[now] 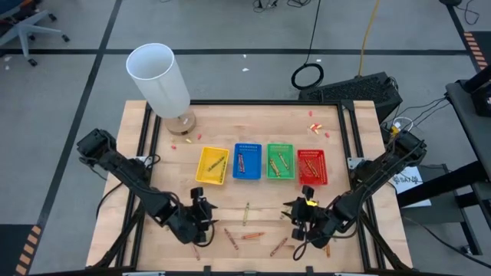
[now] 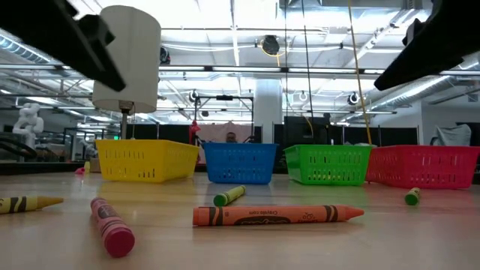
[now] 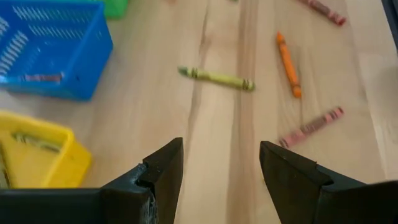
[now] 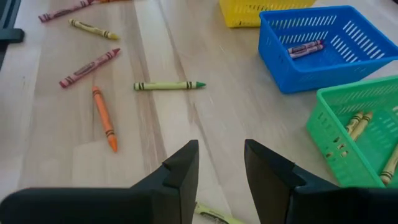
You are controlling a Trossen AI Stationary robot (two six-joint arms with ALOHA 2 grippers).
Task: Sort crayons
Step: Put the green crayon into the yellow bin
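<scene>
Several crayons lie loose on the near part of the wooden table: a yellow-green crayon (image 1: 246, 213) between my grippers, an orange crayon (image 1: 253, 235) and a red crayon (image 1: 229, 238) nearer the front edge. The same yellow-green crayon (image 3: 216, 78), orange crayon (image 3: 288, 64) and a pinkish-red crayon (image 3: 311, 126) show in the left wrist view. My left gripper (image 1: 201, 211) (image 3: 221, 174) is open and empty above bare wood. My right gripper (image 1: 301, 215) (image 4: 221, 165) is open and empty, and a yellowish crayon (image 4: 214, 214) lies just under it.
A yellow tray (image 1: 212, 165), a blue tray (image 1: 247, 161), a green tray (image 1: 280, 161) and a red tray (image 1: 312, 166) stand in a row at mid-table, with crayons in them. A tall white cylinder (image 1: 159, 77) stands at the far left. Small pink scraps (image 1: 316, 127) lie at the back.
</scene>
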